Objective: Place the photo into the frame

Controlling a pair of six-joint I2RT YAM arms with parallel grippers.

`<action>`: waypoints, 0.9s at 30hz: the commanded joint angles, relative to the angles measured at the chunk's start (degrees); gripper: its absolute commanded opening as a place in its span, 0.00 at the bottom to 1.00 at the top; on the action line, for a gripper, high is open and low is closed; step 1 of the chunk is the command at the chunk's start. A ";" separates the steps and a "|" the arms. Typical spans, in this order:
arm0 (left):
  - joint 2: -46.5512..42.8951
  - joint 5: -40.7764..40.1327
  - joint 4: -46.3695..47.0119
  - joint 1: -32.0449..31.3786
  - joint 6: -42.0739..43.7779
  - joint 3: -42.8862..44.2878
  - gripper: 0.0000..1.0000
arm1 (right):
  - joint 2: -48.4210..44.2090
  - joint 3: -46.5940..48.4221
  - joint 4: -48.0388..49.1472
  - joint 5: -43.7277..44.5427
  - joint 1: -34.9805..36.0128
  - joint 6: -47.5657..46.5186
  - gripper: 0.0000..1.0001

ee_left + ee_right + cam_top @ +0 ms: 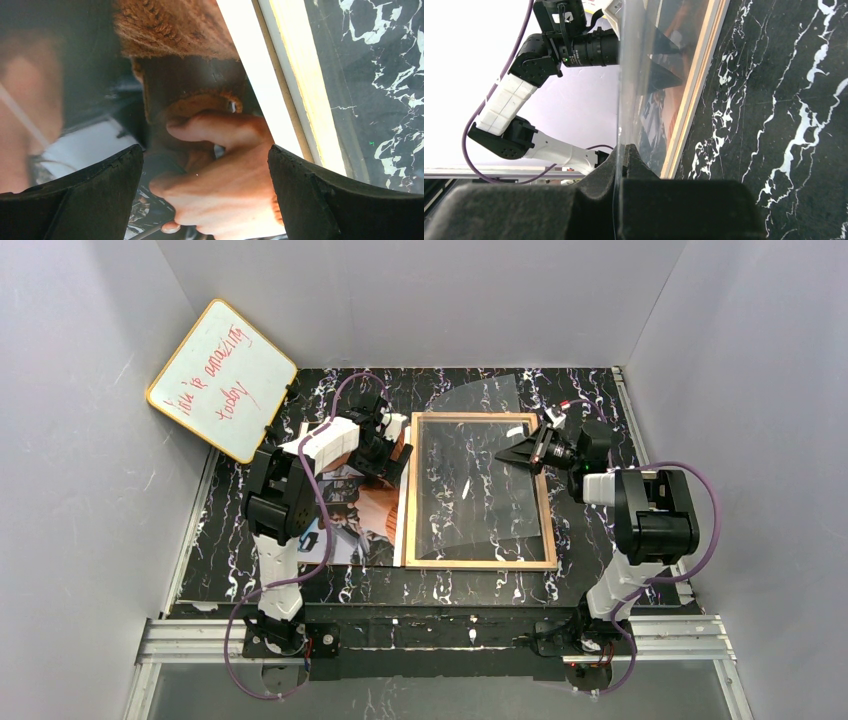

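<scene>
Photo [360, 518] beside frame [480, 564], clear sheet [475, 405] raised

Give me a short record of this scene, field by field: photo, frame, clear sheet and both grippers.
photo: flat on the table, picture up, left of the frame
frame: flat mid-table, wood side up
clear sheet: bowed over the frame, right edge pinched
left gripper: open, above the photo
right gripper: shut on the clear sheet
whiteboard: leaning at far left
</scene>
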 commanded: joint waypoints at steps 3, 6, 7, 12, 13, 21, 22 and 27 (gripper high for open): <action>3.83 2.14 -1.02 -0.73 -0.44 -1.26 0.93 | -1.33 3.04 0.26 -0.72 1.66 0.60 0.01; 3.65 2.10 -1.03 -0.72 -0.38 -1.49 0.93 | -0.85 3.24 -0.03 -0.09 2.20 1.31 0.01; 3.66 2.12 -1.03 -0.72 -0.30 -1.55 0.93 | -0.82 3.32 -0.34 0.28 2.40 1.35 0.01; 3.56 1.96 -1.02 -0.72 -0.03 -1.81 0.93 | -1.68 3.60 -0.82 1.66 3.36 2.31 0.01; 3.52 1.95 -1.02 -0.72 -0.03 -1.84 0.93 | -1.96 4.03 -1.56 1.84 3.62 2.05 0.01; 3.21 2.01 -0.92 -0.73 -0.05 -2.03 0.93 | -4.79 4.47 -4.46 2.59 4.15 1.59 0.01; 3.20 2.04 -1.01 -0.72 -0.03 -2.02 0.93 | -4.97 4.47 -4.37 2.71 4.15 2.05 0.01; 2.96 2.28 -1.00 -0.72 -0.32 -2.27 0.93 | -6.00 5.37 -4.23 4.25 4.31 4.70 0.01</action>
